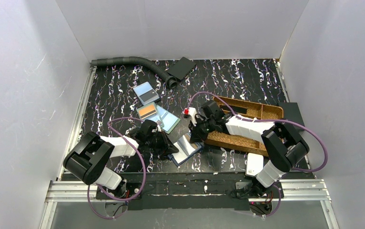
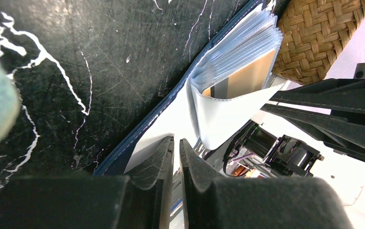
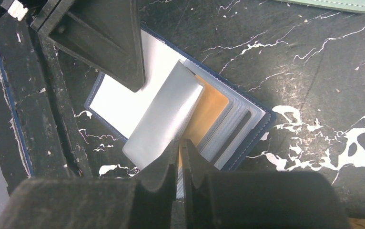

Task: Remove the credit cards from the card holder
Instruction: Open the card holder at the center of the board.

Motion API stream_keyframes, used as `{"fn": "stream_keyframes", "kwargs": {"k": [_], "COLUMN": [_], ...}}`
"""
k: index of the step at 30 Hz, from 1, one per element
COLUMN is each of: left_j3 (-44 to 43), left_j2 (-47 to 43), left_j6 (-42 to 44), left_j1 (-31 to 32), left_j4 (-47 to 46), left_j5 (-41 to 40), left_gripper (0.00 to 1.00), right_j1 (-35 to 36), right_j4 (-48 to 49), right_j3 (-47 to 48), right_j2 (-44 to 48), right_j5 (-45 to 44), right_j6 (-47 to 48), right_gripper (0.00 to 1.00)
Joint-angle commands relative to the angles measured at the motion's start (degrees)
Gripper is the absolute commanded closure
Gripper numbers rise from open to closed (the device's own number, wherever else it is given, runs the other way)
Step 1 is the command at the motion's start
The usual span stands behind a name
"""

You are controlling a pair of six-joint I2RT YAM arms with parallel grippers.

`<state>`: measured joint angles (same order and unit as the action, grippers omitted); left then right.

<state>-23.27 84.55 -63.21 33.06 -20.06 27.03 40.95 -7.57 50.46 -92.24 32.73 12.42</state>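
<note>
Open card holder [image 1: 186,151] lies on the black marbled table [image 1: 247,76], just below the centre of the overhead view, between the two arms. The left gripper [image 2: 177,140], jaws drawn nearly together with nothing visibly between them, rests its tips on the holder's white inner face. The right gripper [image 3: 180,143] is closed, pinching the lower edge of a lifted grey page [image 3: 164,117] of the card holder. Beside that page, a tan card [image 3: 211,112] sits in a clear sleeve, with a stack of further sleeves fanned out to its right.

Above and left of the holder, two more card holders lie on the table: a blue-grey one [image 1: 146,93] farthest up, and below it an open green-edged one with an orange card [image 1: 147,111] in its left side and a pale blue inner face on its right. The right arm reaches across a brown woven tray [image 1: 240,141] at centre right.
</note>
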Motion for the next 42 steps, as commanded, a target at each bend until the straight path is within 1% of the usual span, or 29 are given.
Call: {"fn": "stream_keyframes", "kwargs": {"k": [1,9,17,18,22,26,31,42], "left_j3": [-0.69,-0.85,-0.64,-0.64,-0.94,-1.59,-2.83,-3.77], "left_j2": [-0.51,-1.09,-4.35,-4.81,-6.37,-6.58,-4.53,-2.32], "left_j6": [1.75,2.04,3.07,3.16,3.05,2.83,2.17,0.70], "left_j1": [-0.36,-0.45,-1.06,-1.14,-1.29,-1.26,-1.28,-1.26], "left_j4": [1.95,1.95,1.86,1.74,0.89,-0.05,-1.36,-4.36], "left_j5": [-1.71,-1.01,-0.32,-0.21,0.25,0.79,1.41,2.47], "left_gripper": [0.90,0.89,0.84,0.82,0.68,0.58,0.52,0.46], "right_j1": [0.76,1.64,2.18,2.25,2.48,2.77,3.07,3.33], "right_j4": [-1.04,-1.03,0.05,0.17,0.82,1.93,3.23,4.27], "right_j3": [1.66,1.76,1.62,1.59,1.49,1.02,0.51,-0.02], "right_j2": [-0.35,-0.64,-1.71,-1.90,-2.33,-2.38,-2.53,-2.68], "right_j5": [-0.34,0.98,2.79,3.05,4.27,5.53,7.10,8.50], "right_j6": [1.46,1.33,-0.74,-0.98,-1.74,-2.62,-4.06,-4.76], "right_gripper": [0.86,0.85,0.85,0.85,0.84,0.83,0.82,0.81]}}
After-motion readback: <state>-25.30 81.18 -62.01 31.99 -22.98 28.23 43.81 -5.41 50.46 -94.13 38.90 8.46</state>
